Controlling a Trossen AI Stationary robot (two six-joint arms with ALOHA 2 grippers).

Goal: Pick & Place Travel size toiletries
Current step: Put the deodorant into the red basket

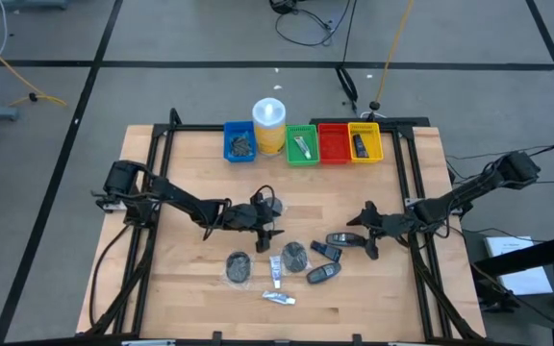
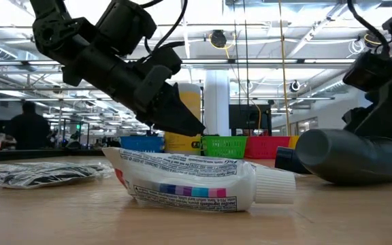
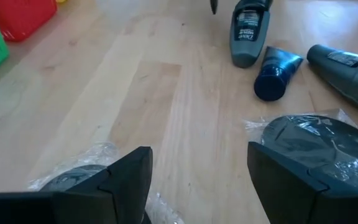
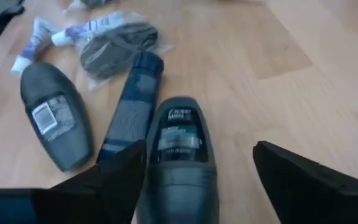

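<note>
The toiletries lie on the wooden table's near half. There are three wrapped grey discs (image 1: 238, 266) (image 1: 295, 256), two white tubes (image 1: 275, 272) (image 1: 278, 299), and dark containers (image 1: 342, 239) (image 1: 326, 252) (image 1: 321, 274). My left gripper (image 1: 267, 226) is open low over bare wood, with one disc (image 3: 316, 140) beside one finger and another disc (image 3: 73, 177) by the other. My right gripper (image 1: 365, 233) is open. A dark oblong container (image 4: 182, 155) lies flat on the table between its fingers; I cannot tell whether a finger touches it.
Along the far edge stand a blue bin (image 1: 239, 142), a yellow cylinder with a white lid (image 1: 269, 125), and green (image 1: 302, 144), red (image 1: 334, 142) and yellow (image 1: 365, 142) bins. Bare wood lies between the bins and the toiletries.
</note>
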